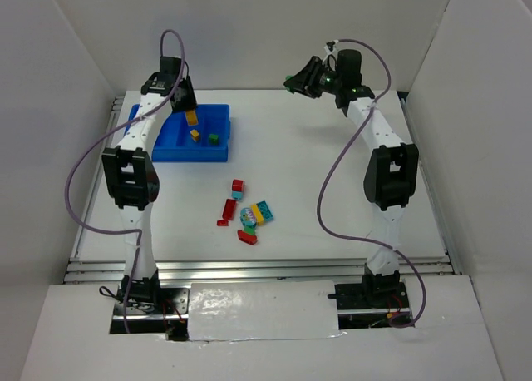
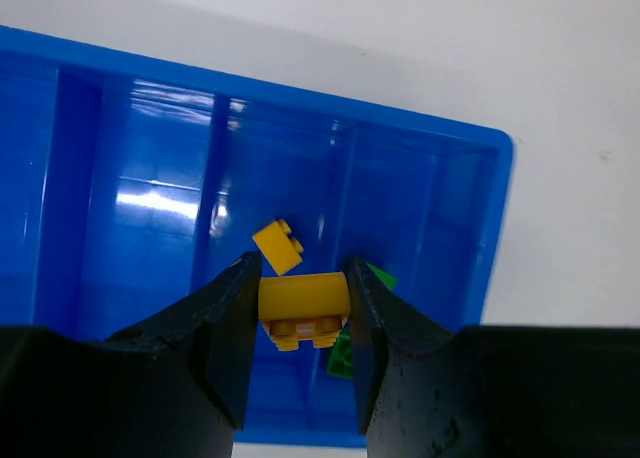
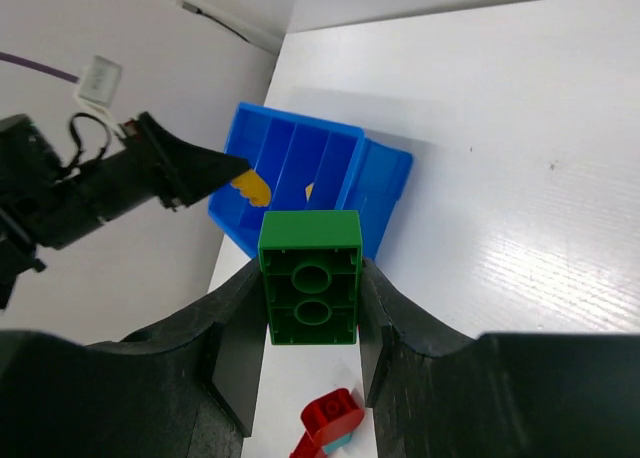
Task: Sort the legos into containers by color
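The legos (image 1: 246, 213) are only partly sorted. Two of them already lie in the blue tray (image 1: 166, 146), which stands near the far left corner of the table (image 1: 349, 198). One yellow brick (image 2: 278, 246) lies in an inner compartment, and one green brick (image 2: 343, 353) lies, as it seems, in the end compartment next to it, half hidden behind a finger.

Two more bricks are in the air. The left hand (image 2: 303, 278) hangs over the tray and is closed on a second yellow brick (image 2: 303, 308), above the compartment that has the yellow one. I judge that it is about to let the brick go there. The right hand (image 3: 310, 278) is raised over the far edge of the table, well apart from the tray, and it grips a second green brick (image 3: 310, 240) between its fingers. This one has yet to travel to the tray.

The other pieces lie in a loose group near the middle of the table. There I count four red pieces, three cyan and one yellow, plus one or two small pieces whose colour I cannot tell, because some are touching each other. No red or cyan brick shows in the tray, so more than half of the work is left.
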`<control>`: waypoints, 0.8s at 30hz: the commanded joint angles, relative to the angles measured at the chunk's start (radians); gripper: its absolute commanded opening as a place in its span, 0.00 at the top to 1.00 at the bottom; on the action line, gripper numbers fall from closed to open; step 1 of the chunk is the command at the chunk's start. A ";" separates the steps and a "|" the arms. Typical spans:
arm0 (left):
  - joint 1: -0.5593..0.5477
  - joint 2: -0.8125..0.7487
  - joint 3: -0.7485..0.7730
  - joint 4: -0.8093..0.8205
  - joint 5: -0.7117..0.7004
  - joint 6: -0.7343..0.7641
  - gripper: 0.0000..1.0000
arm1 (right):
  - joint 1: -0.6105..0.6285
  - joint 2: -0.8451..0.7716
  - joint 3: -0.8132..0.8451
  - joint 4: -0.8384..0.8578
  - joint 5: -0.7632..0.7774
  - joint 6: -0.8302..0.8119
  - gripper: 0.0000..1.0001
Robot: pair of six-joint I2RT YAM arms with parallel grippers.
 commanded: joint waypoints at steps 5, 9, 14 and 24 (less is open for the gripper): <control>0.000 0.071 0.098 -0.060 -0.121 -0.005 0.61 | 0.002 -0.050 0.094 0.027 -0.016 0.051 1.00; 0.003 0.094 0.131 -0.061 -0.115 -0.022 0.05 | 0.045 -0.053 0.128 0.014 -0.005 0.014 1.00; 0.008 0.051 0.191 -0.179 -0.156 -0.080 0.00 | 0.171 -0.030 0.089 -0.001 0.015 0.011 1.00; 0.048 -0.289 -0.105 -0.433 -0.303 -0.309 0.01 | 0.375 0.120 0.262 -0.157 0.340 0.050 0.96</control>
